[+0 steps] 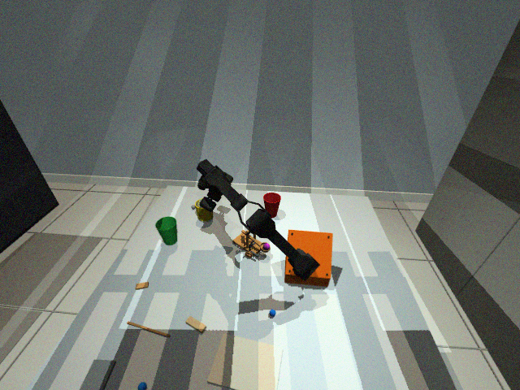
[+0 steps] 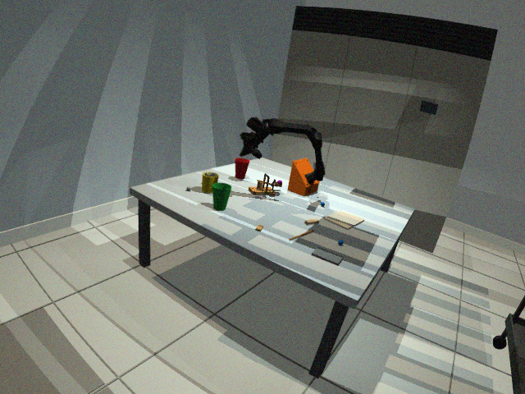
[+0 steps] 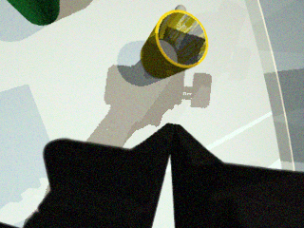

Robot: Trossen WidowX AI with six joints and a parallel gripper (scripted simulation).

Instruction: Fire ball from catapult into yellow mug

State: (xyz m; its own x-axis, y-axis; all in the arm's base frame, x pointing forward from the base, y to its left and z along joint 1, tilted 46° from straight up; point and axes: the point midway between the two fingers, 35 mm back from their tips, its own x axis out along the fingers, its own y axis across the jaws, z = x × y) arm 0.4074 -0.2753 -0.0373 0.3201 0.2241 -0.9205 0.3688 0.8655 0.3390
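Note:
The wooden catapult point(image 1: 241, 240) point(image 2: 256, 190) stands on the table beside the orange block. A purple ball point(image 1: 266, 246) point(image 2: 279, 183) sits at the end of its arm, on the side facing the orange block. The yellow mug point(image 1: 204, 215) point(image 2: 209, 182) point(image 3: 154, 58) stands upright toward the far left of the table in the top view. My gripper point(image 1: 207, 205) point(image 3: 172, 130) is shut with its fingertips together and nothing visible between them. It hangs above the table near the mug, away from the catapult, and overlaps the mug's rim in the top view.
A green cup point(image 1: 167, 231) point(image 2: 221, 197) and a red cup point(image 1: 271, 203) point(image 2: 241, 168) flank the mug. A small grey ball point(image 1: 192, 206) point(image 2: 188, 189) lies behind it. An orange block point(image 1: 310, 252) point(image 2: 299, 178) is by the arm's base. Blue balls point(image 1: 272, 313) point(image 2: 340, 243) and a stick point(image 1: 149, 329) point(image 2: 301, 235) lie nearer.

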